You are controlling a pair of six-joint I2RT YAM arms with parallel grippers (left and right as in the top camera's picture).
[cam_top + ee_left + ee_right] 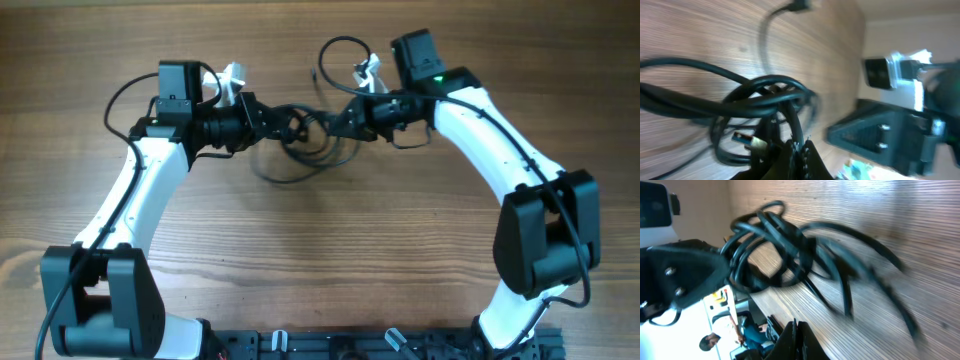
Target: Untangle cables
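Observation:
The cables (303,140) are a knotted black bundle held above the wooden table between my two grippers, with loose loops trailing toward the front. My left gripper (287,122) reaches in from the left. In the left wrist view it (801,148) is shut on one black strand of the cables (765,95), and a metal plug end (747,141) lies just to its left. My right gripper (334,121) comes in from the right. In the right wrist view it (795,328) is shut with no strand showing between its fingertips. There the cables (771,245) are blurred and lie beyond the tips.
The table (320,260) is bare wood around the bundle. A thicker black wire (340,45) loops off the right arm at the back. The arms' base rail (380,345) runs along the front edge. Each wrist view shows the other gripper's black body (880,135) (685,275) close by.

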